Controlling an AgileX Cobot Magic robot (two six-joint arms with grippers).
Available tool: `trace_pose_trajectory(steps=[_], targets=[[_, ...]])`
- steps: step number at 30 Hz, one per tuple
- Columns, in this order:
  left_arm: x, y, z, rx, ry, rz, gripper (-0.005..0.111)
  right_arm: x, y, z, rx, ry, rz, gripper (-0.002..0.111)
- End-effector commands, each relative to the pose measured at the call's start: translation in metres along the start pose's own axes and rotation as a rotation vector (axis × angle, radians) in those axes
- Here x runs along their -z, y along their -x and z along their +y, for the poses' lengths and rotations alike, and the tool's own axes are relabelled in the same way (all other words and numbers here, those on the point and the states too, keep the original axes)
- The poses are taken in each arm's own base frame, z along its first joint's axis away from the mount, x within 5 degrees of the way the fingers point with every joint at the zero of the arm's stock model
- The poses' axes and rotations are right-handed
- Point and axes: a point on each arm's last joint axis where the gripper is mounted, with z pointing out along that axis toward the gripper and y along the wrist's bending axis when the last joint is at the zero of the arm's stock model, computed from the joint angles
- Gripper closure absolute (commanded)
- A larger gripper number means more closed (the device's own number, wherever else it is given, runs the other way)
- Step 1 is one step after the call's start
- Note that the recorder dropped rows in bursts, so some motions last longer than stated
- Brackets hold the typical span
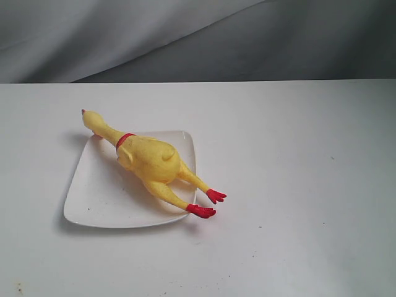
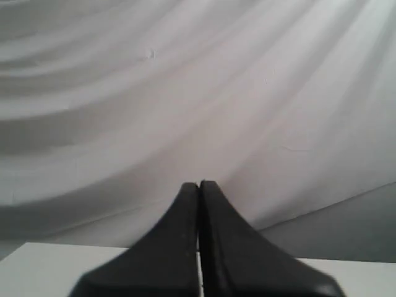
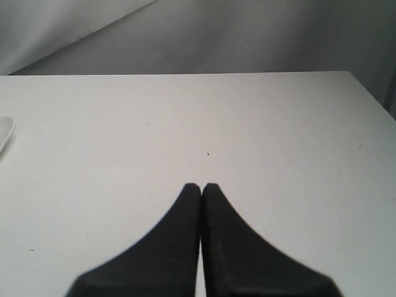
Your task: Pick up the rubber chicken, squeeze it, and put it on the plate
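Note:
The yellow rubber chicken (image 1: 150,161) lies diagonally across the white square plate (image 1: 99,198), left of the table's middle. Its head sticks out past the plate's far rim and its red feet (image 1: 208,203) hang over the near right corner. Neither arm shows in the exterior view. My left gripper (image 2: 199,184) is shut with nothing between its black fingers and faces the grey backdrop. My right gripper (image 3: 201,186) is also shut and empty, above bare white table. A sliver of the plate's rim (image 3: 4,132) shows at one edge of the right wrist view.
The white table (image 1: 297,185) stretches out to the right of the plate. A grey draped cloth (image 1: 198,37) hangs behind the table's far edge.

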Motion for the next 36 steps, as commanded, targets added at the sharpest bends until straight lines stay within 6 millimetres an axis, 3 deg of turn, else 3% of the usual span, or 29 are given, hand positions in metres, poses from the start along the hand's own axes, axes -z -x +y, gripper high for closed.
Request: trace_pose_trajectory(steps=[1, 7, 20, 28, 36], targets=[[-0.002, -0.012, -0.001, -0.001, -0.009, 0.004, 0.106, 0.000, -0.001, 0.000, -0.002, -0.007, 0.001, 0.108], [-0.006, -0.031, -0.001, -0.026, -0.006, 0.045, 0.106, 0.000, -0.001, 0.000, -0.004, -0.007, 0.001, 0.108], [-0.008, -0.096, 0.000, -0.021, -0.005, 0.238, 0.106, 0.000, -0.001, 0.000, -0.004, -0.007, 0.001, 0.108], [-0.005, -0.108, 0.001, -0.014, 0.004, 0.360, 0.106, 0.000, -0.001, 0.000, -0.001, -0.007, 0.001, 0.108], [-0.005, -0.109, 0.001, -0.014, 0.005, 0.368, 0.106, 0.000, -0.001, 0.000, -0.001, -0.007, 0.001, 0.108]])
